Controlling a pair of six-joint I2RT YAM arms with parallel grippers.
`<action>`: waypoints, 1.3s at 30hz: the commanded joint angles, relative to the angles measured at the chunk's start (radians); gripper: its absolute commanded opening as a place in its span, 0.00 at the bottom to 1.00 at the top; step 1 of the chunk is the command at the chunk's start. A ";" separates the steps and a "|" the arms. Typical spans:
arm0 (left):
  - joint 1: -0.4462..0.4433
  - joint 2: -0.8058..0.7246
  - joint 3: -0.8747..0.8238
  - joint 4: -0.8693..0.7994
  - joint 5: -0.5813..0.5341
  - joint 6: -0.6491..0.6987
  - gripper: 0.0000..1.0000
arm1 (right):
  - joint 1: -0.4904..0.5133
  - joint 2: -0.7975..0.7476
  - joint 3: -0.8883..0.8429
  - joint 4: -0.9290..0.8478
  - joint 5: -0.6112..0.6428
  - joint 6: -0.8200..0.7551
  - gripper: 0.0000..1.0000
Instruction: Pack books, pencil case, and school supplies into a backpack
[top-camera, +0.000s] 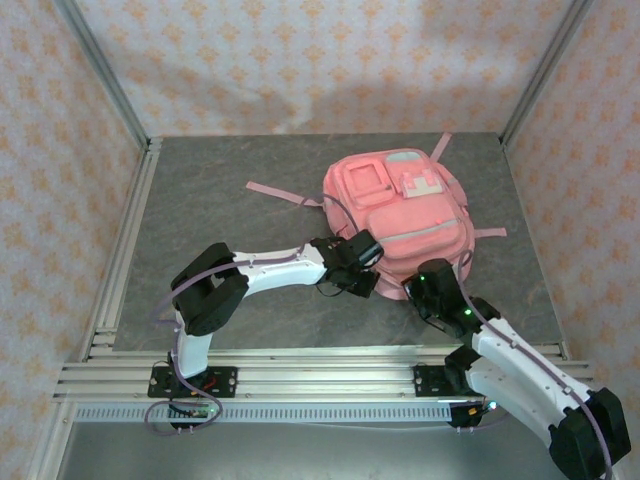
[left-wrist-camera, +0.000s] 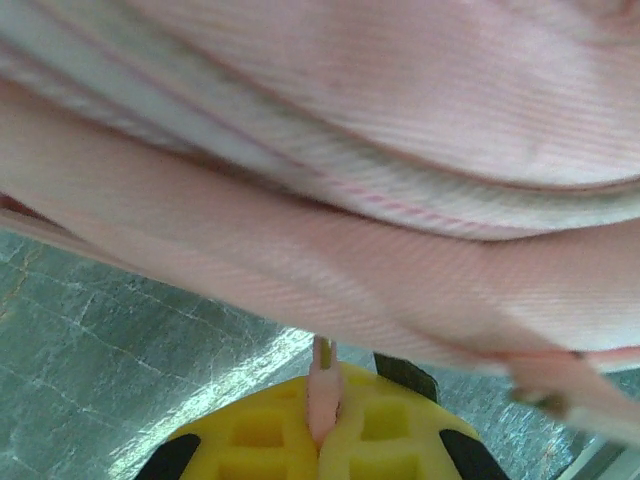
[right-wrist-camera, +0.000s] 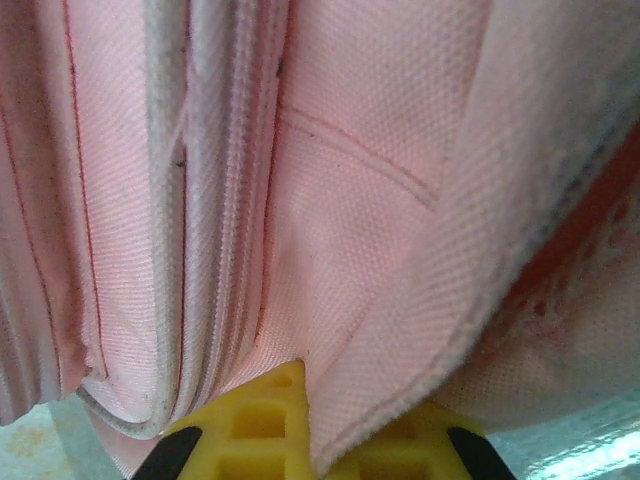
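Note:
The pink backpack lies flat on the grey table, front pockets up. My left gripper is at its near left edge, shut on a small pink zipper pull that sticks up between the yellow fingers, under the bag's seam. My right gripper is at the bag's near right edge, shut on a fold of the pink backpack fabric beside its zipper. The books, pencil case and school supplies are out of view.
Pink straps trail from the bag to the left and to the back right. A metal frame rail runs along the left side and patterned walls close in the table.

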 joint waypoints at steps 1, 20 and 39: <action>0.040 -0.020 0.008 -0.042 -0.069 0.017 0.00 | -0.042 -0.022 0.019 -0.165 0.031 -0.071 0.00; 0.045 -0.057 -0.047 0.022 -0.001 -0.030 0.00 | -0.192 -0.002 0.146 -0.209 -0.106 -0.218 0.18; 0.044 -0.072 -0.067 0.057 0.008 -0.040 0.00 | 0.138 -0.114 0.023 0.055 0.011 0.393 0.60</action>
